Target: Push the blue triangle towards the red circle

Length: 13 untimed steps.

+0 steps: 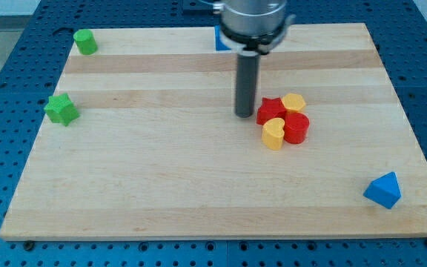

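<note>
The arm hangs over the upper middle of the wooden board (199, 185), and its dark rod comes straight down to the surface. The arm carries no pincer at all, only this rod, so nothing is gripped or held. The rod's lower end, the tip (245, 115), rests just to the view's left of a tight cluster of four blocks, very near the red star (270, 110) but whether it touches cannot be told.

In that cluster the red star sits at the upper left, a yellow hexagon-like block (294, 102) at the upper right, a yellow heart (273, 134) at the lower left and the red circle (296, 127) at the lower right, all pressed together.

The blue triangle (383, 190) lies well apart from them, near the board's lower right corner, far from the tip.

A green star (62, 110) sits by the left edge, and a green block (86, 41), perhaps a hexagon or cylinder, stands at the top left corner. Another blue block (219, 40) peeks out at the top edge, mostly hidden behind the arm.
</note>
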{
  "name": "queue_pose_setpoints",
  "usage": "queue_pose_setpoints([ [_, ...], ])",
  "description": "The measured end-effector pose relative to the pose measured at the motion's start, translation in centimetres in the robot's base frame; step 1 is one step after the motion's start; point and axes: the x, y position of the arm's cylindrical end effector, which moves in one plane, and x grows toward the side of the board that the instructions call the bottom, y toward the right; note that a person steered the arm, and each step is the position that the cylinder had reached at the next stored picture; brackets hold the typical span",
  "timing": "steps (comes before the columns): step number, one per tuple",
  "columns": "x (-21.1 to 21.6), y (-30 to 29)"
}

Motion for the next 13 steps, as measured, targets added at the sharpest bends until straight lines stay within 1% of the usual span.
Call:
queue_pose_setpoints([
  [1,3.1,-5.4],
  [2,5.7,-8.1],
  [3,6.1,-8.6],
  [4,9.4,-8.6],
  [5,11.3,-6.5],
  [6,11.2,-0.4],
  [7,9.4,7.3],
  [8,7.1,16.4],
  [9,6.6,25.6],
  [10,9.4,31.5],
  [11,14.0,31.7],
  [12,16.3,29.5],
  [13,16.0,23.5],
])
